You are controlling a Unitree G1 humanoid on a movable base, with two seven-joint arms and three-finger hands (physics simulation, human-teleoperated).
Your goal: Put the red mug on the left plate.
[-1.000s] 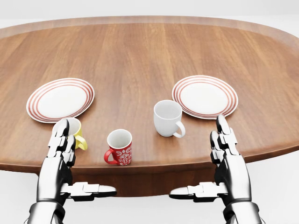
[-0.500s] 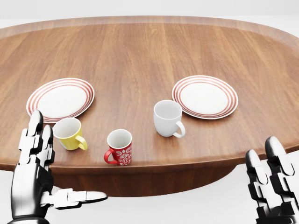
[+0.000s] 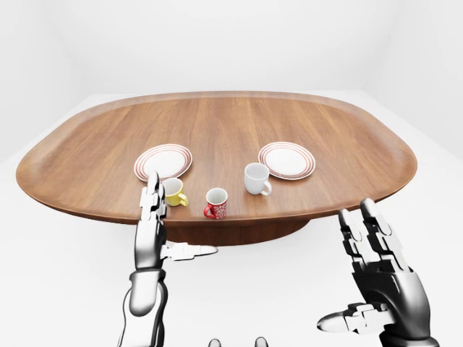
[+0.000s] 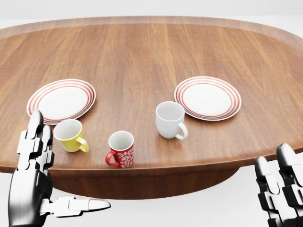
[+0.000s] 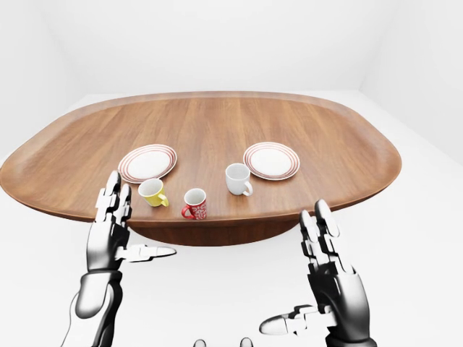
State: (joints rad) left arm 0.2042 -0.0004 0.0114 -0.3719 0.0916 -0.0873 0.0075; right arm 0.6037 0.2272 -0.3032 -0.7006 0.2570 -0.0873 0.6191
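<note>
Hands hovering spread at the bench edge

Left hand is hovering with fingers spread, gripping nothing, just left of the yellow mug. Right hand is likewise standing spread below the bench rim. Red mug is sitting upright near that rim, between the yellow mug and the white mug, apart from the left plate.

Your path to the red mug is open from the table edge; the yellow mug and white mug flank it.
</note>
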